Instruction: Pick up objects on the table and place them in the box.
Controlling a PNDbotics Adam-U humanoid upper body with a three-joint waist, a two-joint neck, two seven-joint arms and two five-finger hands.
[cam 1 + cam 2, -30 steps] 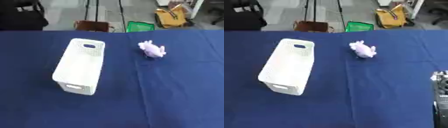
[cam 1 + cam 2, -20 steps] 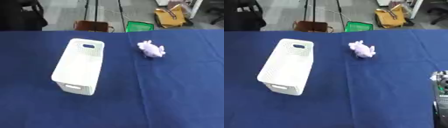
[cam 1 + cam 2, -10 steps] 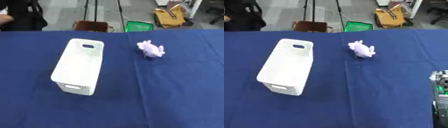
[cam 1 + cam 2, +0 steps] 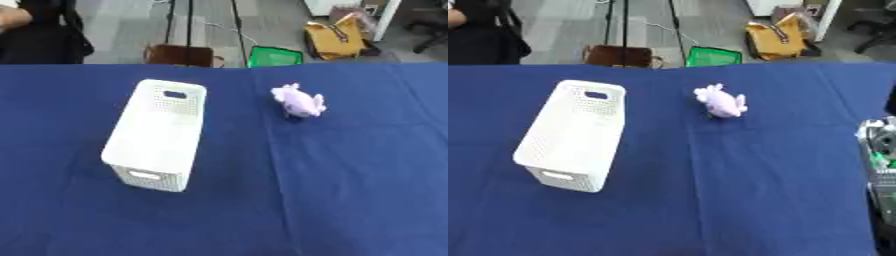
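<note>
Blue counter (image 4: 350,190) with a box and a toy, floor clutter past its far edge.
White box (image 4: 157,132) stands left of centre; a purple toy (image 4: 298,101) lies apart from it, nearer the far edge. At the right edge a robot hand (image 4: 878,150) shows partly; whether its fingers are spread or curled cannot be told.

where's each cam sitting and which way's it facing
Left eye view: in the robot's head, looking down at the blue table; none of the robot's body shows.
Right eye view: same head, set slightly to the right; a bit of the robot's right arm shows at the right edge, hand partly visible.
Both share the white box and, apart to its right, the purple toy.
</note>
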